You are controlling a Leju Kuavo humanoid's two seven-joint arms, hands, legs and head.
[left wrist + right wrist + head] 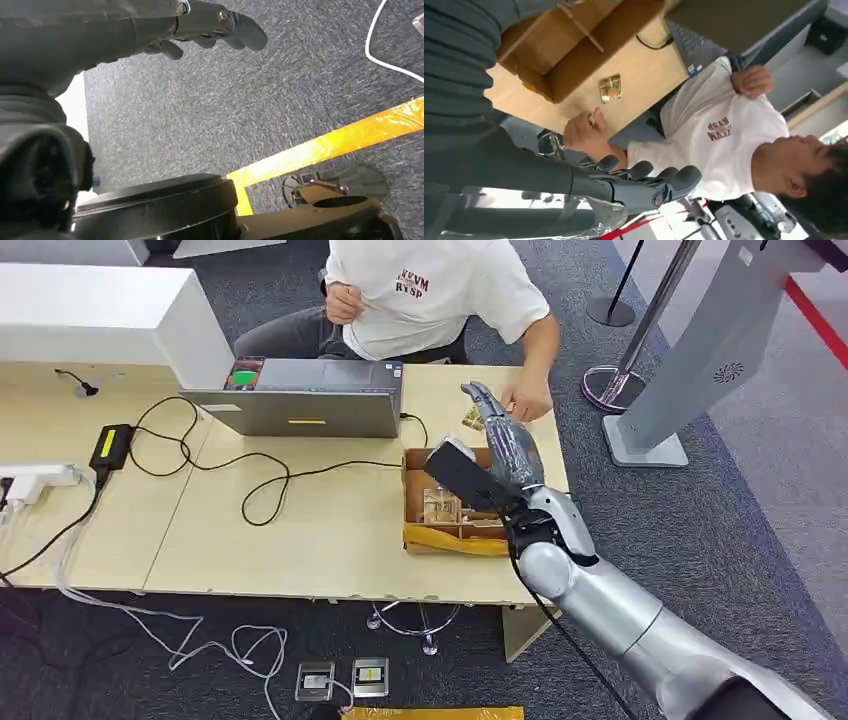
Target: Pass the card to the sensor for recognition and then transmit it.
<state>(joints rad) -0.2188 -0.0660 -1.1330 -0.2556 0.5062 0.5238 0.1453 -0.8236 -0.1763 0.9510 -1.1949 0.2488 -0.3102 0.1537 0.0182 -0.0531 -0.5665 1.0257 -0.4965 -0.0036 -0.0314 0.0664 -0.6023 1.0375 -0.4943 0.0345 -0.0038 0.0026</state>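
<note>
Above the wooden table (300, 540) on grey carpet (720, 500), the right robot hand (510, 445) hovers with spread, empty fingers.

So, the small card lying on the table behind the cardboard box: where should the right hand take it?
Probably by two opposite edges, coming from above and from the box side. The card lies flat on the table, so only its edges offer a pinch, and a person's hand rests just beside it.

Grey carpet (700, 530), wooden table (300, 540), perhaps stanchions (610, 380).
</note>
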